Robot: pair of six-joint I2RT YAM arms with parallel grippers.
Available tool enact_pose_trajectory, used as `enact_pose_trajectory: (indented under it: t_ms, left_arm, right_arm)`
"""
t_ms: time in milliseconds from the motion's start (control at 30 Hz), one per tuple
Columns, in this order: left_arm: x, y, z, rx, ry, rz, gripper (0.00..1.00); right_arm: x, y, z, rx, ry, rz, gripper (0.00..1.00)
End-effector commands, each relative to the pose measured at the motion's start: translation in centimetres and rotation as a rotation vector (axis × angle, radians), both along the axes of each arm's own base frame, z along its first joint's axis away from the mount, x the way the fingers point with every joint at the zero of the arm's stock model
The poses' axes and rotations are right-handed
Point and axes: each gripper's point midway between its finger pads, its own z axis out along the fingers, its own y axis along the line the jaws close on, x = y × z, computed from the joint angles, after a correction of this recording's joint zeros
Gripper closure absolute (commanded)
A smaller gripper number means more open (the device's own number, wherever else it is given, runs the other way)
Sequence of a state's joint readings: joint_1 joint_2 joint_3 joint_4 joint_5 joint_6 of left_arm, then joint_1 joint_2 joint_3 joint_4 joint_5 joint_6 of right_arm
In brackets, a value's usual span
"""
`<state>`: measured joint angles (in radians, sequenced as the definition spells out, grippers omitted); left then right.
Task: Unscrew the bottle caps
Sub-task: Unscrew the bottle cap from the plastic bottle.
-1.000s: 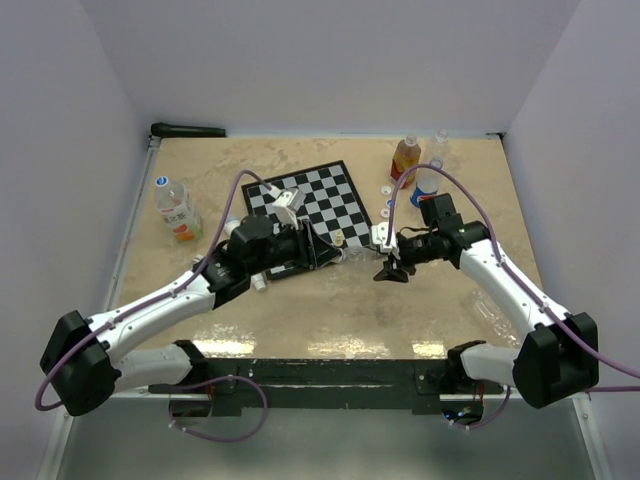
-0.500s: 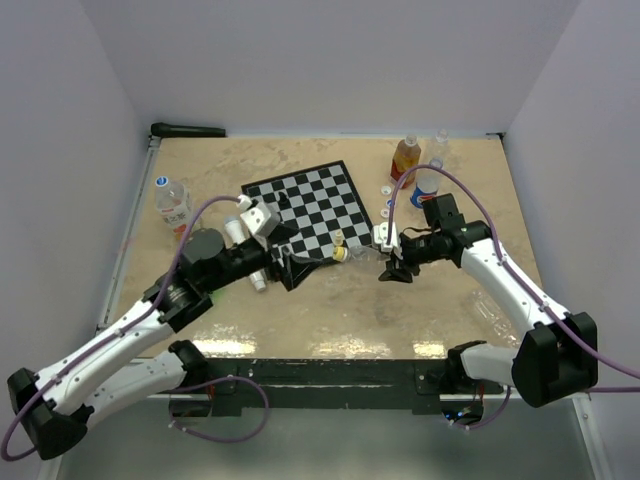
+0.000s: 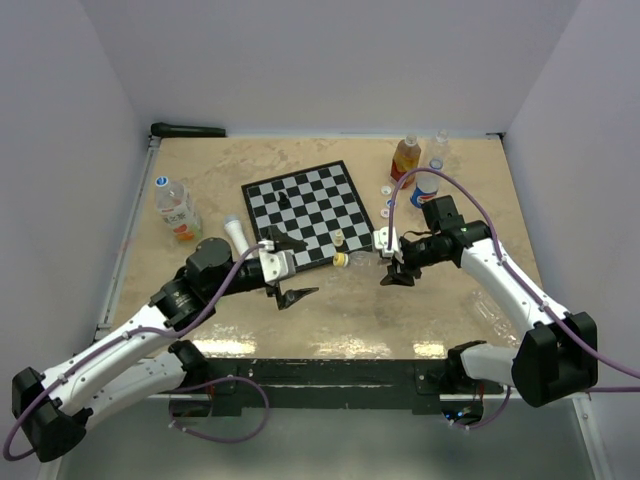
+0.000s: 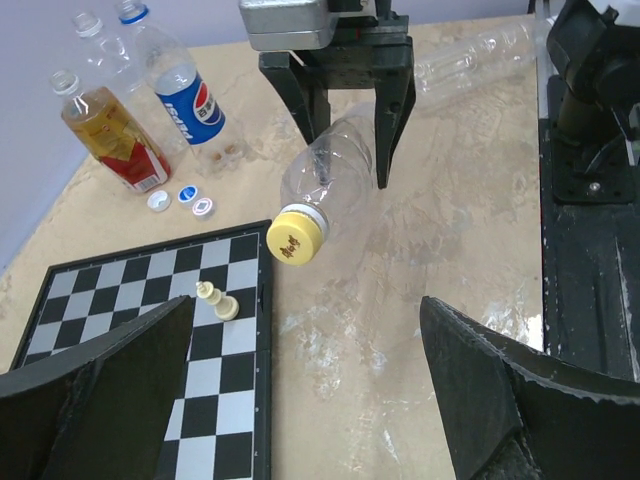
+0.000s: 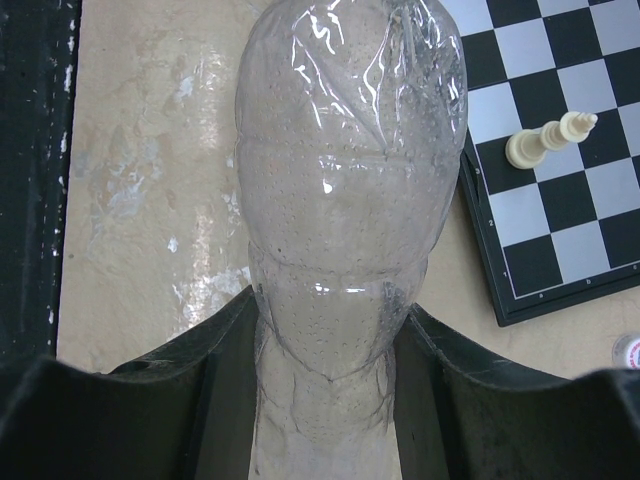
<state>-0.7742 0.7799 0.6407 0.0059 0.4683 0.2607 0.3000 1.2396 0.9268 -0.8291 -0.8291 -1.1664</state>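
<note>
A clear plastic bottle (image 5: 350,190) lies level above the table, and my right gripper (image 5: 330,350) is shut on its body. Its yellow bottle cap (image 4: 297,236) sits on the neck and points toward the left arm. From above, that cap (image 3: 341,260) hangs just off the chessboard's near right corner, with the right gripper (image 3: 395,264) behind it. My left gripper (image 3: 288,268) stands open a short way left of the cap, nothing between its fingers (image 4: 480,380). Three loose bottle caps (image 4: 186,194) lie by the far bottles.
A chessboard (image 3: 305,205) with a few pieces fills the middle; a cream piece (image 4: 218,300) stands near its corner. Open bottles (image 3: 405,157) stand at the back right. A capped bottle (image 3: 175,208) stands at the left, a white vial (image 3: 236,235) lies beside the board, and a clear bottle (image 3: 495,310) near the right arm.
My left gripper has opened, let go of the yellow cap and drawn back to the left and nearer. The cap stays on the bottle. The right arm holds still.
</note>
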Motion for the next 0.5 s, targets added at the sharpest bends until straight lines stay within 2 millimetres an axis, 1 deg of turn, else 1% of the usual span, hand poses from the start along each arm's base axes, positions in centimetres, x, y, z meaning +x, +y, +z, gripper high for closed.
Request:
enact_pose_trajectory:
  t_ms: [0,100,467]
  left_arm:
    - [-0.3,-0.8,1.1,-0.005,-0.125,-0.08,0.01]
    - [-0.2,-0.9,1.1,0.003,-0.139,-0.087,0.0]
    - [-0.4,-1.3,0.1,0.029,-0.154,-0.133,0.02]
  right_arm:
    - [-0.3,0.4,0.5,0.027,0.0,0.027,0.99]
    - [-0.3,0.3,0.5,0.025,-0.001,0.029,0.99]
    - [-0.4,0.4,0.2,0.022,0.009,0.033,0.99]
